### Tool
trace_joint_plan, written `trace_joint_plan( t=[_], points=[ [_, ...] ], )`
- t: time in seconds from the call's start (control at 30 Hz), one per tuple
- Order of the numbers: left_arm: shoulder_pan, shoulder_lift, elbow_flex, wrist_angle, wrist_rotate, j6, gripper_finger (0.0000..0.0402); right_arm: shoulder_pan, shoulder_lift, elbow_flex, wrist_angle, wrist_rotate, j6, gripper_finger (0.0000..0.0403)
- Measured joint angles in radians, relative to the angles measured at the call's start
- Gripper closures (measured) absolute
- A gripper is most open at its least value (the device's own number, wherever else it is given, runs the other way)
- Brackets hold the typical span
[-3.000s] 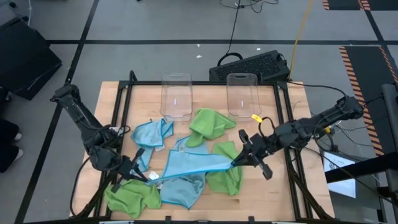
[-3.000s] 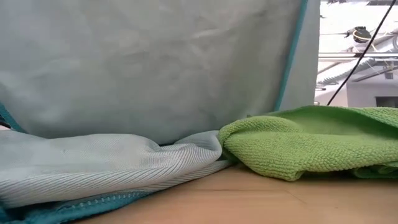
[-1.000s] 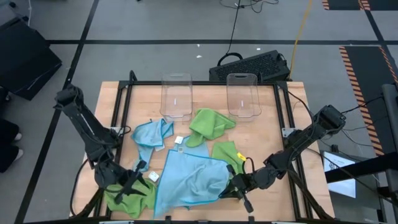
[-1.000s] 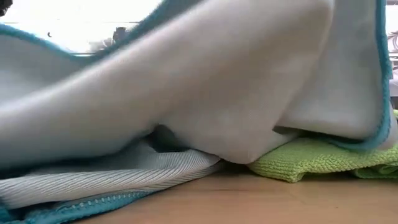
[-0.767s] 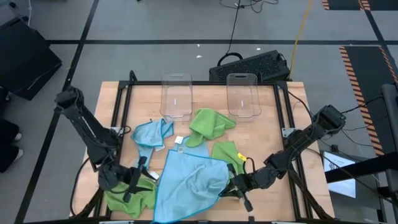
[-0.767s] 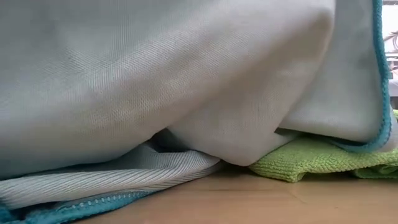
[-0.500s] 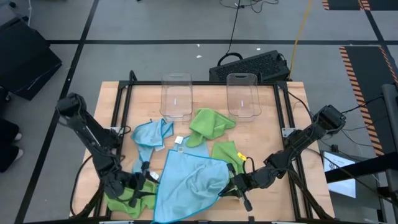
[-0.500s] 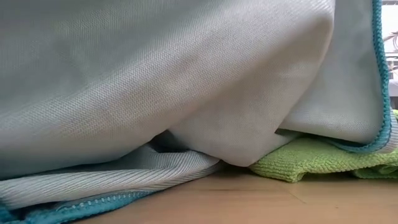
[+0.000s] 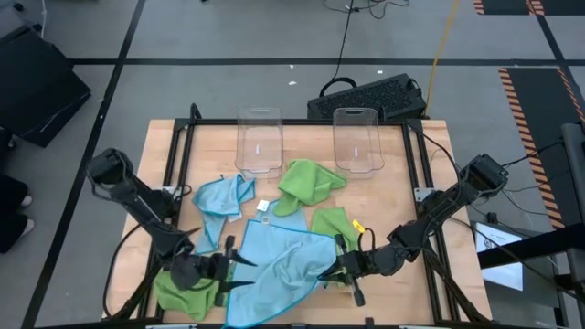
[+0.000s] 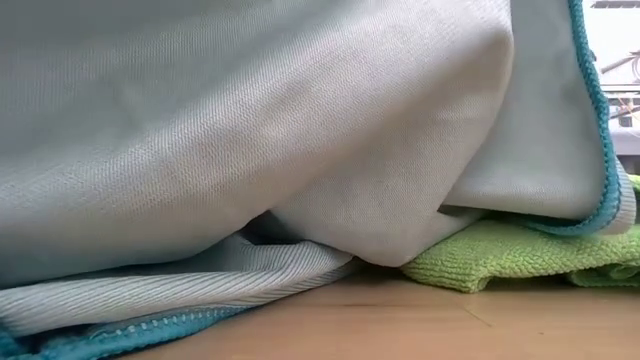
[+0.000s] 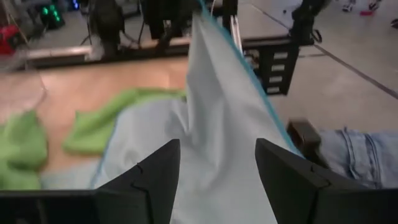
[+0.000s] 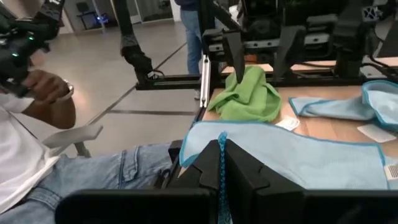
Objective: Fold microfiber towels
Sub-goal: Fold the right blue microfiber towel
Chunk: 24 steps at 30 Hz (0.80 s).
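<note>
Now blue towel (image 9: 279, 265) lies between claws (right (image 9: 335, 271) pinching edge).

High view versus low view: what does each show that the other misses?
Only the high view shows both arms, the left claw open beside the big blue towel, the right claw shut on its edge, and two clear bins. Only the low view shows the towel's weave up close, draped over a green towel. Both show blue and green towels on the wooden table.

Even overhead light fell softly on the counter (image 9: 402, 183) with faint shadows, while the left wrist view was blurred and the low view glared white at its upper right corner.
</note>
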Motion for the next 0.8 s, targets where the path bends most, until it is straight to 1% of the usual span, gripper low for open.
trace_joint_plan(
  t=[0.1, 0.17, 0.27, 0.4, 0.5, 0.57, 0.63, 0.7, 0.8],
  points=[
    [0.058, 0.015, 0.075, 0.004, 0.068, 0.104, 0.0185, 0.000, 0.000, 0.000, 0.022, 0.001, -0.011, 0.0397],
    [0.084, 0.035, 0.125, 0.004, 0.095, 0.163, 0.0169, -0.004, 0.000, 0.000, 0.028, 0.008, -0.011, 0.0397],
    [0.124, 0.098, 0.201, 0.003, 0.130, 0.202, 0.0126, -0.007, 0.000, 0.000, 0.028, 0.034, -0.011, 0.0397],
    [0.166, 0.208, 0.308, -0.003, 0.094, 0.199, 0.0056, -0.011, 0.000, 0.000, 0.034, 0.051, -0.011, 0.0397],
    [0.181, 0.274, 0.395, -0.014, 0.089, 0.204, 0.0023, -0.011, 0.000, 0.000, 0.037, 0.051, -0.011, 0.0397],
    [0.183, 0.307, 0.465, -0.053, 0.091, 0.213, 0.0019, -0.011, 0.000, 0.000, 0.036, 0.056, -0.011, 0.0397],
    [0.190, 0.331, 0.544, -0.131, 0.091, 0.197, 0.0027, -0.011, 0.000, 0.000, 0.036, 0.080, -0.011, 0.0397],
    [0.204, 0.349, 0.629, -0.234, 0.086, 0.147, 0.0043, -0.011, 0.000, 0.000, 0.035, 0.100, -0.011, 0.0397],
    [0.233, 0.371, 0.728, -0.420, 0.076, 0.042, 0.0072, -0.011, 0.000, 0.000, 0.036, 0.100, -0.009, 0.0397]
  ],
)
